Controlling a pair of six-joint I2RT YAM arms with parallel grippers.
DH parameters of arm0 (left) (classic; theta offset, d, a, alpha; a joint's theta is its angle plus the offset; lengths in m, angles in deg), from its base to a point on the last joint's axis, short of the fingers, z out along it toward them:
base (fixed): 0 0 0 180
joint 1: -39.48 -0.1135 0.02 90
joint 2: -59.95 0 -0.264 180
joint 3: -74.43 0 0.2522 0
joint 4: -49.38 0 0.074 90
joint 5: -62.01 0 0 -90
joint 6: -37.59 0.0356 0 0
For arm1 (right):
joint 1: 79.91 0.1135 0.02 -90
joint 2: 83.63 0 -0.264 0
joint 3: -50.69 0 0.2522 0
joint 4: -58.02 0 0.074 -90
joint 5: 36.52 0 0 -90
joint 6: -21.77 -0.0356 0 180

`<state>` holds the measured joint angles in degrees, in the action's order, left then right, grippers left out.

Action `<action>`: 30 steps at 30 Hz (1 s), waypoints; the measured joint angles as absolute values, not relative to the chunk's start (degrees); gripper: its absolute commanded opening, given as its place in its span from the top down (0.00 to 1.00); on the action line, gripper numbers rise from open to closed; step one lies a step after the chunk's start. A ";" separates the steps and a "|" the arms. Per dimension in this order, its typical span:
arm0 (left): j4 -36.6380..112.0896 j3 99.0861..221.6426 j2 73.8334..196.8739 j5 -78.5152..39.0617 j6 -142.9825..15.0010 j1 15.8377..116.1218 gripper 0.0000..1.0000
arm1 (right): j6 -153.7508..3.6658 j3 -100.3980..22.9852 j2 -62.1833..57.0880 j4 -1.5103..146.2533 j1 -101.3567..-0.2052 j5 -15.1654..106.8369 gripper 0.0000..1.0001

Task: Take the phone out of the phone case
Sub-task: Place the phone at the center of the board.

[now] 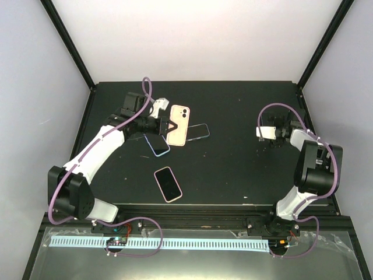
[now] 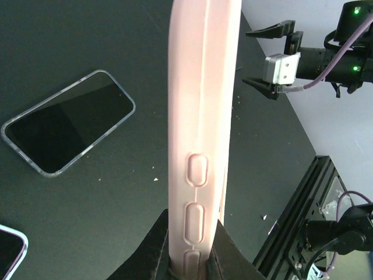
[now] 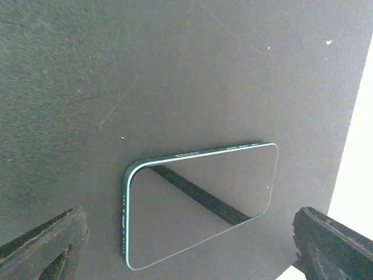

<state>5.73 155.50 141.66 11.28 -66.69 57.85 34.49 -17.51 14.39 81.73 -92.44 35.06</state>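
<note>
Left tool (image 2: 192, 256) clamped shut on one end of pink case (image 2: 201, 116), held broad face up above worktop, left of centre. Right tool (image 2: 250, 57) spread wide, empty, over bare teal phone (image 3: 198, 201) lying flat near worktop's right edge. Case likely light, bendy. Phone stiff, slick glass, fragile: pinch long edges.

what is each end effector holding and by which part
The left end effector is shut on the pink phone case, pinching its side edge by the button bumps. The right end effector is open, holding nothing, above a bare phone.
</note>
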 measured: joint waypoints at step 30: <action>22.17 148.66 122.19 16.87 -73.12 55.56 0.99 | -47.47 -36.74 -3.56 104.33 -81.97 -0.32 0.14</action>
<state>22.17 148.66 122.19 16.87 -73.12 55.56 -47.47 -36.74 -3.56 104.33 -81.97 -0.32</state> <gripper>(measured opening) 0.107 0.860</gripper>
